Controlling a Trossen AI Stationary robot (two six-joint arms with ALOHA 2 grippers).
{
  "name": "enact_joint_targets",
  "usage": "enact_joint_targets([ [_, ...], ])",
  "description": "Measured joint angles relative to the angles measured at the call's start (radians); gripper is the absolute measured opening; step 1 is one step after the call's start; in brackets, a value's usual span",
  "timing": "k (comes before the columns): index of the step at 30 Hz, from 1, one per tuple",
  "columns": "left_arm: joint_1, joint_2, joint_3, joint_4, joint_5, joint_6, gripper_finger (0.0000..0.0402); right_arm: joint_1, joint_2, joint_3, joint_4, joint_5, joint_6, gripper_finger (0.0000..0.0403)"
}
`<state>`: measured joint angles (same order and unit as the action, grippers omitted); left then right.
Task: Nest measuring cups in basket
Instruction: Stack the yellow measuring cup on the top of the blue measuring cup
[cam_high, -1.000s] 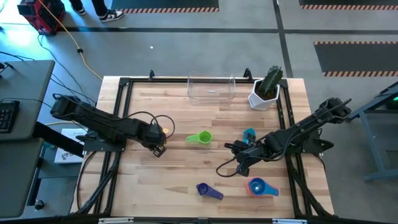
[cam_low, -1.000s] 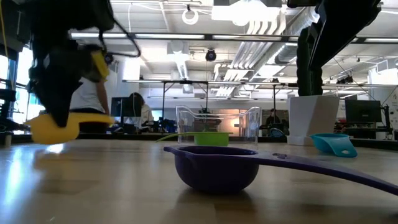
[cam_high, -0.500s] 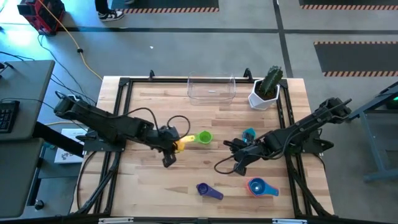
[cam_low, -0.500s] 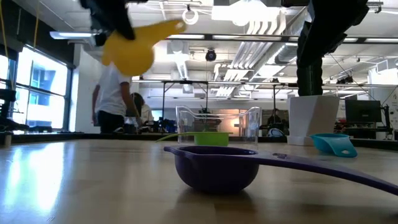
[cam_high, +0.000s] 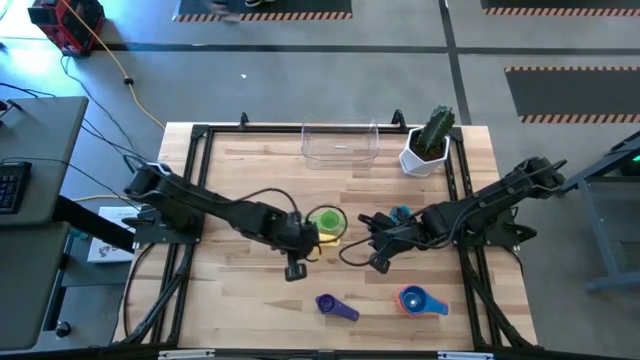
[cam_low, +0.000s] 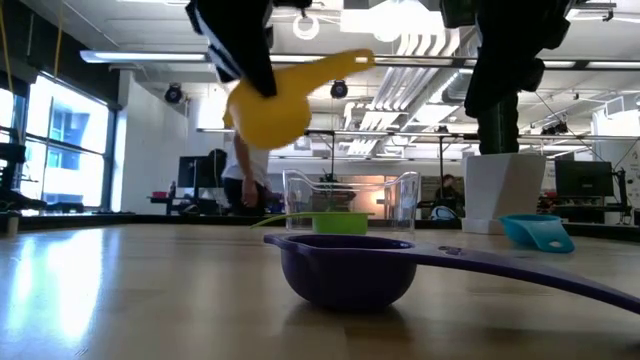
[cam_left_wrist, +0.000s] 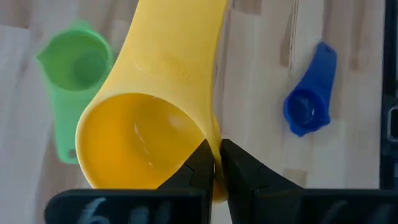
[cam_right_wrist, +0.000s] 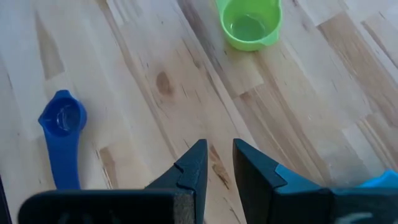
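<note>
Left gripper (cam_high: 305, 240): raised over the worktop's (cam_high: 230, 290) middle, jaws pinched on the rim of the yellow cup (cam_left_wrist: 149, 124).
Yellow cup: held in the air, handle pointing up and away from the jaws in the low view; seen from overhead, just above or beside the green cup (cam_high: 327, 222), which of the two unclear.
Green cup: lying on the bare wood near the centre, apart from the basket (cam_high: 340, 143).
Basket: clear, at the far edge of the worktop, left of the cactus pot (cam_high: 428, 145); no cup visible inside from above.
Purple cup (cam_high: 336, 307): on the near part of the worktop, handle pointing right in the low view.
Small blue cup (cam_right_wrist: 62, 124): on the wood just beside the right arm's jaws, partly hidden from above.
Right gripper (cam_high: 372, 255): raised over the worktop, right of the green cup, jaws nearly closed with a narrow gap, nothing between them.
Teal cup (cam_high: 401, 214): beside the right arm, towards the cactus pot.
Blue cup (cam_high: 418, 300): near the front right, nested inside a pinkish-red one.
</note>
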<state>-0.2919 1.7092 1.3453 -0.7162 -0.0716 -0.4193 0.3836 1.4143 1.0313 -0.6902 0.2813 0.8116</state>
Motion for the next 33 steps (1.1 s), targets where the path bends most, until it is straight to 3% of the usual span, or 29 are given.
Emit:
enact_joint_targets([
  [17,-0.041,0.173,-0.001,0.005,0.036,0.073,0.0016,-0.011,0.000,0.000,0.000,0.000,0.000,0.0068],
  [33,-0.052,0.227,-0.002,0.013,0.036,0.196,0.0019,-0.011,0.000,0.000,0.003,0.000,0.000,0.0068],
])
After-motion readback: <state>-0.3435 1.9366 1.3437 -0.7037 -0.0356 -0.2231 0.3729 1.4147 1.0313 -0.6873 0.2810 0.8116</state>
